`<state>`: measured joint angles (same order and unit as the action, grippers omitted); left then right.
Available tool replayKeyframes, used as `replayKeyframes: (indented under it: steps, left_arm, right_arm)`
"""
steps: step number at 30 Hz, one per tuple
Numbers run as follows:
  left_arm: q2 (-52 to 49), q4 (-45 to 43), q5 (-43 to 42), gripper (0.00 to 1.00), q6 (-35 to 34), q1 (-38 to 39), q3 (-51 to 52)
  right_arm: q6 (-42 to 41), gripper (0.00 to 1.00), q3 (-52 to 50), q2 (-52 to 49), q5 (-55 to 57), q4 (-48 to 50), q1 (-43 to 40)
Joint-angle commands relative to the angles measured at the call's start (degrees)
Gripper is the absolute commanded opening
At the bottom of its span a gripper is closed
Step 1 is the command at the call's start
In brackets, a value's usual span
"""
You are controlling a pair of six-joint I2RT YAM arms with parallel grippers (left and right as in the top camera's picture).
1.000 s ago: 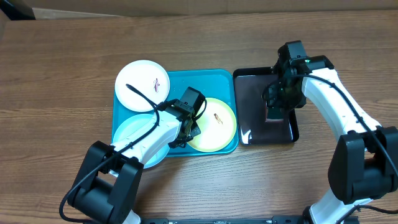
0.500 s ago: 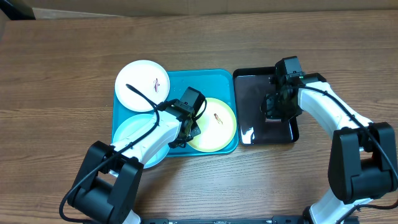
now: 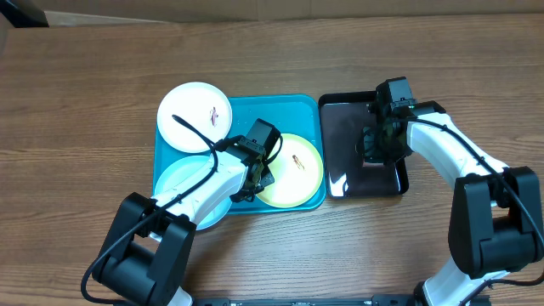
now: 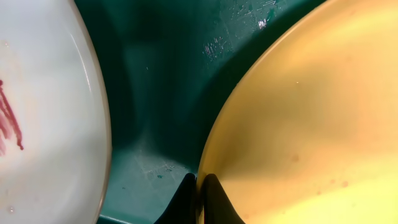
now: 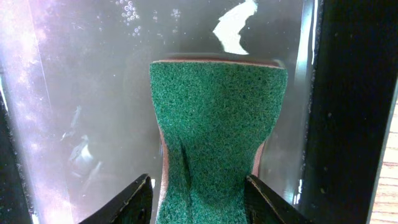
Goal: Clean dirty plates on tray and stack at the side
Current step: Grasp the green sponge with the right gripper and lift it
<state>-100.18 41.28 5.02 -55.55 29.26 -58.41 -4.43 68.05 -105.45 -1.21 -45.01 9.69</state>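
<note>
The turquoise tray (image 3: 280,106) holds three plates: white (image 3: 194,116) with a red smear at back left, light blue (image 3: 183,183) at front left, yellow-green (image 3: 297,174) with a small smear at front right. My left gripper (image 3: 253,180) is shut on the yellow-green plate's left rim; the left wrist view shows the fingers (image 4: 200,186) pinching that rim (image 4: 311,112) above the tray floor (image 4: 161,74), the white plate (image 4: 43,112) to the left. My right gripper (image 3: 374,157) is part open around a green sponge (image 5: 217,124), its fingers (image 5: 198,199) not yet squeezing it over the wet tray.
A glossy black tray (image 3: 344,127) with a film of water stands right of the turquoise tray, touching it; its wet floor (image 5: 93,93) fills the right wrist view. Wooden table (image 3: 85,85) lies all around.
My right gripper has dropped slightly toward the front, lower into the black tray, around the sponge. The left arm and the plates have not moved.
</note>
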Motion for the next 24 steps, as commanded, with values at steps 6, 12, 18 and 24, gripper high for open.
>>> replayKeyframes:
  steps: [6,12,18,24]
  left_arm:
    - [0.42,0.22,1.38,0.04,0.24,-0.02,0.83]
    - [0.42,0.22,1.38,0.04,0.22,-0.02,0.83]
    - [0.42,0.22,1.38,0.04,0.22,-0.02,0.83]
    - [0.42,0.17,1.38,0.04,0.22,-0.02,0.83]
  right_arm:
    - [0.17,0.49,-2.84,-0.24,0.76,3.50,0.00]
    - [0.17,0.38,-3.04,-0.22,0.74,4.22,0.00]
    - [0.15,0.42,-0.81,-0.22,0.72,2.49,0.00]
    - [0.17,0.54,-0.79,-0.22,0.74,3.45,0.00]
